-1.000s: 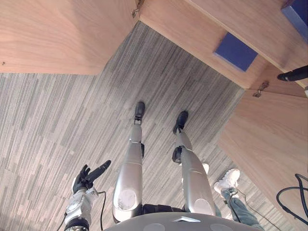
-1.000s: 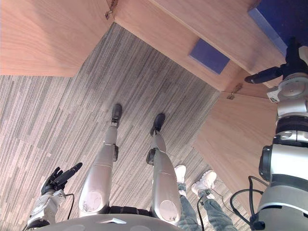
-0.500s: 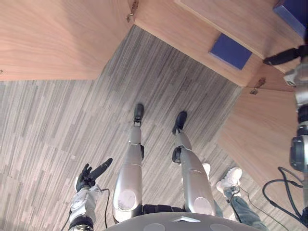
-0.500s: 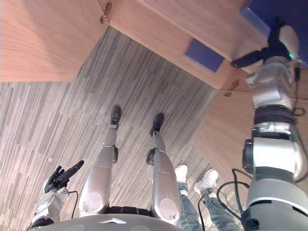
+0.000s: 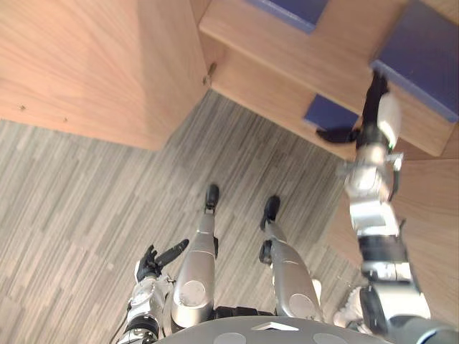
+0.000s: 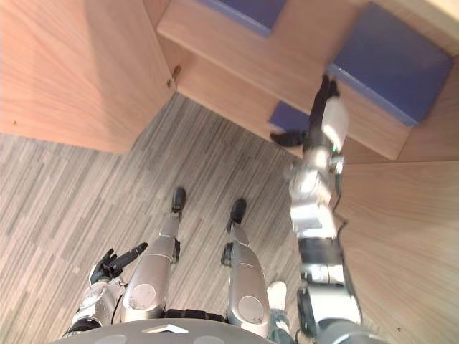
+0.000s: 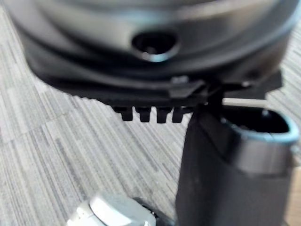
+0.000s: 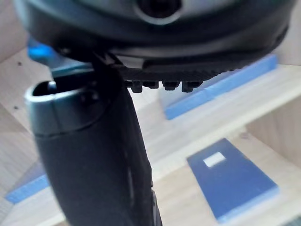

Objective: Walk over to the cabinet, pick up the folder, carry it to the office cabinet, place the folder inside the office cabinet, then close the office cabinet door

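Several flat blue folders lie on the shelves of the open wooden cabinet (image 5: 287,57). The largest folder (image 5: 423,57) rests on a shelf at the upper right, a smaller folder (image 5: 326,113) on the shelf below, and a third folder (image 6: 244,11) higher up. My right hand (image 5: 373,107) is raised in front of the shelf edge, just under the large folder, fingers straight and thumb spread, holding nothing. The right wrist view looks past my thumb (image 8: 94,155) at a folder with a white label (image 8: 233,181). My left hand (image 5: 154,261) hangs low at the left, relaxed and open.
The cabinet's left door (image 5: 86,64) stands swung open over the grey striped carpet (image 5: 86,193). The right door (image 6: 401,236) is open too, close beside my right arm. A person's white shoe (image 6: 276,290) shows behind my legs.
The camera has tilted up, so more shelves show. My right arm has risen from the right edge of the view towards the shelves. The left hand stays low.
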Robot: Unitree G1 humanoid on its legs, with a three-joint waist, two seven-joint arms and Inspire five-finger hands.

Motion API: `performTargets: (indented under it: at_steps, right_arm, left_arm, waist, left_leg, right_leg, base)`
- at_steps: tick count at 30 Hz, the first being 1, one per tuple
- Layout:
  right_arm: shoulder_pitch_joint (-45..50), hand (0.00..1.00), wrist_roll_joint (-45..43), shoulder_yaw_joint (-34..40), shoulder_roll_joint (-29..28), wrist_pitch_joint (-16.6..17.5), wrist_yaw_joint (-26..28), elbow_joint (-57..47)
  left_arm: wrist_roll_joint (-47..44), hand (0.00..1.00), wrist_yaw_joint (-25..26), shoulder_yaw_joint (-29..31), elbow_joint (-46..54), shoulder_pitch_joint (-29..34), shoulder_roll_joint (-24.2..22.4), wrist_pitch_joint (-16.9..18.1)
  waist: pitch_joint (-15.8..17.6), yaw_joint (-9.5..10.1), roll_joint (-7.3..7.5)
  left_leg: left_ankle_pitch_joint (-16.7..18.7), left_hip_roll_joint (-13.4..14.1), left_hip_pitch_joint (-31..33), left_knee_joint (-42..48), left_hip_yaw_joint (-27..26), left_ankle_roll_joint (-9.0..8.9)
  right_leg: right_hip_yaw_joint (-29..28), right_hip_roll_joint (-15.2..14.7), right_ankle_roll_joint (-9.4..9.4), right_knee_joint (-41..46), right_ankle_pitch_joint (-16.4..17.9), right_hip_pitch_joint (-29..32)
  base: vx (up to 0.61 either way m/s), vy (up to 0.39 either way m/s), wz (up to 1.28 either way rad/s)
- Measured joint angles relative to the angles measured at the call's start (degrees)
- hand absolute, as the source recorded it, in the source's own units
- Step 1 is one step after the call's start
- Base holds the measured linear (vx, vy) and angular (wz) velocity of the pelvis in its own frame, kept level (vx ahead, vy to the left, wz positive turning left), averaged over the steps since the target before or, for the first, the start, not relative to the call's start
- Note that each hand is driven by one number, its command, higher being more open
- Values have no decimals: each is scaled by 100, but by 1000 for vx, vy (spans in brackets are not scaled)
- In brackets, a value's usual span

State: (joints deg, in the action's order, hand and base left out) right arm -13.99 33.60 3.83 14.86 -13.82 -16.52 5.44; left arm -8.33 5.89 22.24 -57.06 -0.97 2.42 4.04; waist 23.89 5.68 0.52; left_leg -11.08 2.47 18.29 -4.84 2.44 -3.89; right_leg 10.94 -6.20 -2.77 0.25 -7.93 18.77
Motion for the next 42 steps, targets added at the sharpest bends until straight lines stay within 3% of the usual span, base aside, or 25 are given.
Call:
performTargets:
  at_steps: [5, 12, 16, 18, 26, 28, 29, 30, 31, 32, 35, 36, 37, 38, 39, 40, 41, 42]
  right_arm:
    - [1064, 100, -111, -98, -65, 461, 429, 752]
    - [1967, 100, -611, -35, -1159, 639, 878, 2036]
    - [2019, 100, -1081, 174, -1455, 650, 982, 3288]
    - [2014, 100, -1520, 648, -1593, 661, 984, 4027]
    - [1937, 100, -3021, 1821, -1754, 915, 707, 5003]
    - [1948, 100, -3242, 1824, -1756, 926, 706, 5002]
    - [1963, 100, -3308, 1827, -1723, 929, 709, 5003]
    - [1965, 100, -3423, 1834, -1724, 928, 703, 5001]
    - [2002, 100, -3437, 1827, -1757, 943, 692, 5001]
    - [2017, 100, -3470, 1871, -1780, 935, 666, 5040]
    - [2104, 100, -3518, 1783, -1787, 997, 611, 4999]
    - [2154, 100, -3653, 1734, -1762, 1054, 612, 4978]
    - [2120, 100, -3754, 1749, -1693, 1055, 630, 4888]
    - [2083, 100, -3847, 1748, -1677, 1058, 626, 4848]
    - [2131, 100, -3852, 1743, -1770, 1087, 577, 4877]
    - [2248, 100, -3852, 1729, -1909, 1092, 564, 4931]
    - [2257, 100, -3847, 1693, -1834, 1124, 585, 5088]
    - [2449, 100, -4048, 1801, -1778, 1111, 557, 4851]
  left_arm:
    - [463, 100, -25, 12, -227, 241, 136, -91]
    - [916, 100, -15, 122, -425, 434, 129, -306]
    - [1237, 100, -15, 99, -427, 431, 119, -307]
    - [1355, 100, -11, 45, -429, 471, 108, -308]
    - [2204, 100, -16, -267, -538, 500, 159, -326]
    - [2269, 100, -29, -389, -537, 492, 172, -326]
    - [2280, 100, -32, -450, -542, 504, 156, -326]
    - [2312, 100, -56, -450, -534, 521, 165, -328]
    - [2356, 100, -82, -450, -527, 543, 226, -327]
    - [2430, 100, -110, -460, -526, 531, 225, -330]
    - [2466, 100, -109, -564, -523, 539, 232, -327]
    - [2460, 100, -95, -563, -538, 546, 198, -334]
    - [2459, 100, -66, -562, -537, 611, 132, -336]
    - [2471, 100, -71, -558, -530, 606, 102, -334]
    - [2465, 100, -137, -544, -476, 631, 238, -335]
    - [2462, 100, -194, -523, -385, 648, 415, -339]
    - [2461, 100, -135, -432, -387, 604, 363, -384]
    - [2461, 100, -63, -279, -372, 711, 124, -396]
  waist:
    - [-674, -144, 70]
    - [-1456, -282, 155]
    - [-1581, -301, 150]
    - [-1686, -310, 145]
    - [-2051, -422, 225]
    - [-2066, -432, 205]
    - [-2080, -431, 68]
    - [-2104, -455, 123]
    - [-2145, -462, 193]
    - [-2165, -445, 284]
    - [-2234, -444, 331]
    - [-2238, -427, 217]
    - [-2276, -427, -22]
    - [-2282, -509, -90]
    - [-2292, -590, 164]
    - [-2335, -577, 567]
    - [-2298, -510, 543]
    - [-2401, -433, 298]
  left_leg:
    - [148, -59, -484, -3, -129, 50]
    - [309, -45, -1063, -26, -311, 65]
    - [360, -57, -1356, -27, -455, 100]
    - [402, -87, -1544, -28, -576, 129]
    - [478, -147, -2045, -36, -948, 203]
    - [482, -95, -2080, -37, -1069, 216]
    - [497, 20, -2050, -43, -1160, 254]
    - [490, 50, -2098, -42, -1207, 254]
    - [491, -9, -2099, -42, -1233, 252]
    - [495, -27, -2179, -42, -1305, 239]
    - [500, -5, -2162, -37, -1475, 240]
    - [503, 141, -2129, -46, -1607, 273]
    - [485, 309, -2034, -44, -1715, 341]
    - [525, 411, -1997, -43, -1707, 313]
    - [861, 254, -1984, -43, -1716, 120]
    - [781, -48, -1979, 152, -1842, 257]
    - [895, 20, -1782, 1256, -1920, 480]
    - [1556, 185, -1837, 1508, -1964, 387]
  right_leg:
    - [-137, -27, -66, -121, 22, -457]
    - [-322, -40, -123, -163, 101, -962]
    - [-467, -62, -136, -209, 106, -1195]
    - [-549, -67, -163, -232, 120, -1328]
    - [-772, -113, -326, -229, 236, -1626]
    - [-798, -113, -480, -251, 347, -1631]
    - [-780, -57, -510, -209, 391, -1640]
    - [-702, -42, -276, 131, 436, -1608]
    - [-652, -64, -225, 158, 503, -1666]
    - [-632, -74, -306, 136, 473, -1689]
    - [-671, -91, -337, -75, 483, -1672]
    - [-682, -16, -486, -221, 530, -1698]
    - [-637, 92, -212, 54, 512, -1611]
    - [-607, 223, 1, 796, 638, -1477]
    - [-642, 128, 91, 1043, 885, -1672]
    - [-692, -233, 8, 883, 1196, -1766]
    - [-536, -302, -108, 799, 1217, -1819]
    - [-467, -161, -222, 579, 1133, -1893]
  base:
    - [10, -16, -14]
    - [36, -14, -13]
    - [15, 3, -18]
    - [-9, 16, -27]
    - [-19, 22, -23]
    - [-51, -11, -36]
    - [-77, -17, -36]
    - [-70, -15, -24]
    - [-57, -17, -13]
    - [-43, -5, -8]
    - [-53, -7, -22]
    - [-68, -55, -46]
    - [-86, -61, -36]
    - [-80, -11, 1]
    - [-20, 30, 19]
    - [24, 19, 15]
    - [10, 26, -20]
    - [-19, 54, -28]
